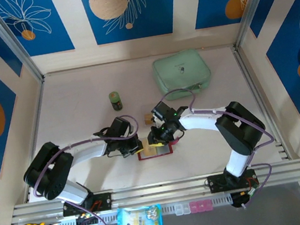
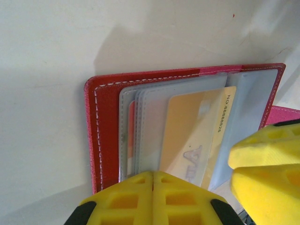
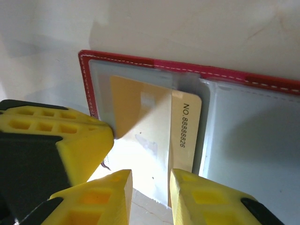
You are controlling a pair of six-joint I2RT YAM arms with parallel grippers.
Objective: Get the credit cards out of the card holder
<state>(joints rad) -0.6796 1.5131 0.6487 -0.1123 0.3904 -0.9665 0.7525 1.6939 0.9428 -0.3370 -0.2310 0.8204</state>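
well, the pale table [image 1: 79,89] is boxed in by cream walls with blue flower panels [image 1: 124,10], and the red card holder [image 1: 155,151] lies open near its front edge, a yellow credit card [image 3: 140,117] showing in a clear sleeve. beyond the holder stands a small green bottle [image 1: 115,100], farther back to the right lies a mint-green pouch [image 1: 182,73], and a snack packet [image 1: 138,219] rests on the rail nearer than it. both arms crowd over the holder: the left gripper [image 2: 153,178], fingers pressed together, sits at its left edge, while the right gripper [image 3: 151,180], fingers slightly spread, is over the card.
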